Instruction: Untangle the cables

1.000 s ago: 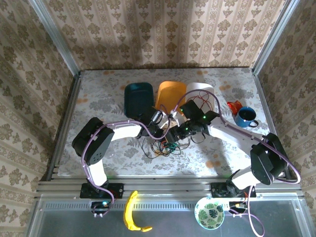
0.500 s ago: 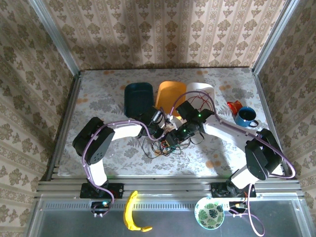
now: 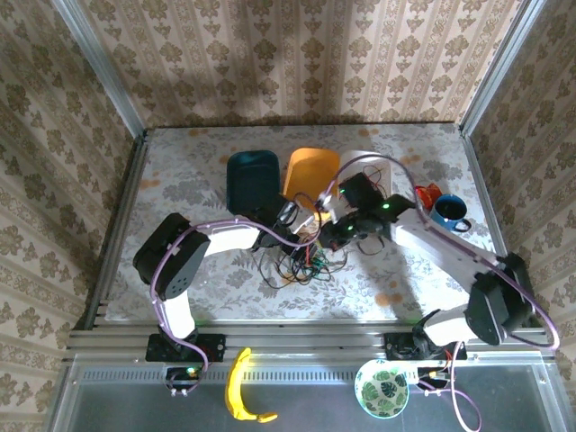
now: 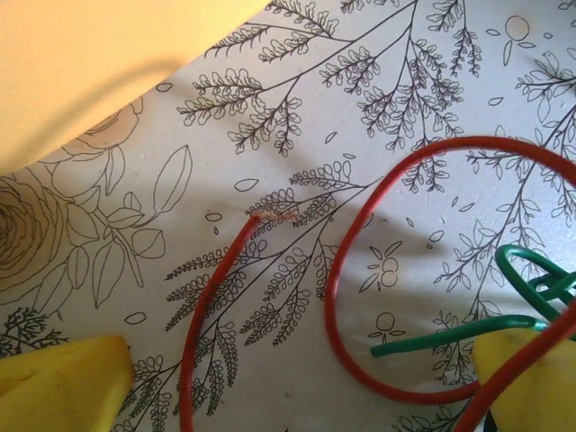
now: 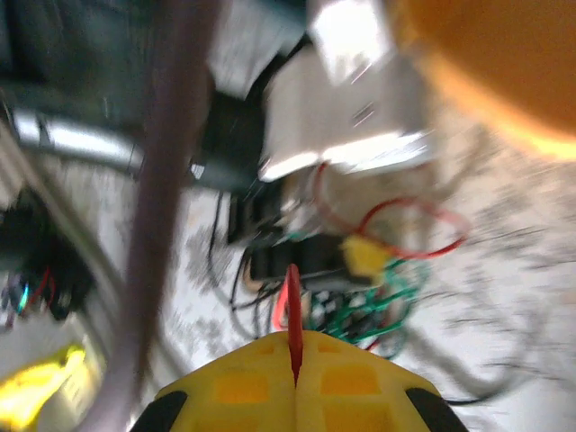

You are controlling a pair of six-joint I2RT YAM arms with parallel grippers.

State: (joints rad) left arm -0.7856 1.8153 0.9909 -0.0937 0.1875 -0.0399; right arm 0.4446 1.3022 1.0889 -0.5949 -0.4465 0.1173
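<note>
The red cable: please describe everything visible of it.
The red cable is thin and smooth, like plastic-coated wire. In the left wrist view it lies in open loops on the flowered table cover, crossing a green cable. In the right wrist view a red strand stands pinched between the yellow pads of the shut right hand.

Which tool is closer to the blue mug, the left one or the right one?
Right. The right tool, shut on a red cable, is at the cable pile, left of the blue mug. The left tool, open, is beside it, further from the mug.
</note>
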